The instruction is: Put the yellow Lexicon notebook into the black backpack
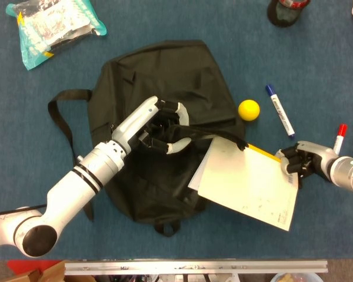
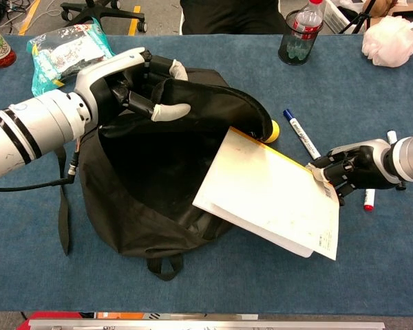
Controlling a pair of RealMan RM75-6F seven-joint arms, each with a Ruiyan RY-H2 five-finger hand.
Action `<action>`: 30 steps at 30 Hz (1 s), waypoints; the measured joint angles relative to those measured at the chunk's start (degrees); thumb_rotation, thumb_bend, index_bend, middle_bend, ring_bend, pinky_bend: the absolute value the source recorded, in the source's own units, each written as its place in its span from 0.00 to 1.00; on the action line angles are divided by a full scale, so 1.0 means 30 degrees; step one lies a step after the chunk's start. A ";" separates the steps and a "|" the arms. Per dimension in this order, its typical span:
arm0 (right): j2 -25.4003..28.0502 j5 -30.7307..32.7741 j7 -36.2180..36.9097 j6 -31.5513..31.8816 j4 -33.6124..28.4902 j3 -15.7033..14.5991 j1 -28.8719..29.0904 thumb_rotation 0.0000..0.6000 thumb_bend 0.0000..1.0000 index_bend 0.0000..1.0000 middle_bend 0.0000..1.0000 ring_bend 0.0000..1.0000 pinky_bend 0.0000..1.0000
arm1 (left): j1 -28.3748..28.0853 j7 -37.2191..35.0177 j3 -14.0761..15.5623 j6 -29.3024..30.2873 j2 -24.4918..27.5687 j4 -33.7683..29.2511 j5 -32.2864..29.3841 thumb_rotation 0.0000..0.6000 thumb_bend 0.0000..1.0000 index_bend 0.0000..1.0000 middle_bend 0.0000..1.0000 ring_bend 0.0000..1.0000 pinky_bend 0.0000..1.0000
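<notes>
While the yellow Lexicon notebook [image 2: 272, 196] tilts with its near-left corner already over the black backpack [image 2: 158, 179] mouth, the right hand [image 2: 347, 170] pinches its far right corner, seemingly to steer it inward. Further back, the left hand [image 2: 141, 82] grips the upper flap, fingers curled round the fabric, lifting it so the opening stays wide. Behind lie a yellow ball [image 1: 249, 110] and a blue-capped marker [image 1: 280, 111].
</notes>
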 measured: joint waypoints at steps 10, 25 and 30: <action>-0.0948 0.1870 -0.0104 -0.0209 0.0401 -0.1952 0.2269 1.00 0.72 0.76 0.69 0.54 0.72 | -0.0021 0.0079 0.0307 -0.0049 -0.0017 -0.0208 0.0380 1.00 0.32 0.62 0.65 0.64 0.82; -0.1709 0.4525 0.1996 -0.0472 0.0941 -0.1899 0.3650 1.00 0.72 0.76 0.69 0.54 0.72 | -0.0017 0.0094 0.0683 -0.0067 0.0080 -0.0477 0.0894 1.00 0.32 0.62 0.65 0.64 0.82; -0.1541 0.4711 0.2493 -0.0307 0.1003 -0.1279 0.3451 1.00 0.72 0.76 0.68 0.54 0.72 | 0.0021 0.0051 0.0786 -0.0020 0.0119 -0.0512 0.1017 1.00 0.32 0.62 0.65 0.64 0.82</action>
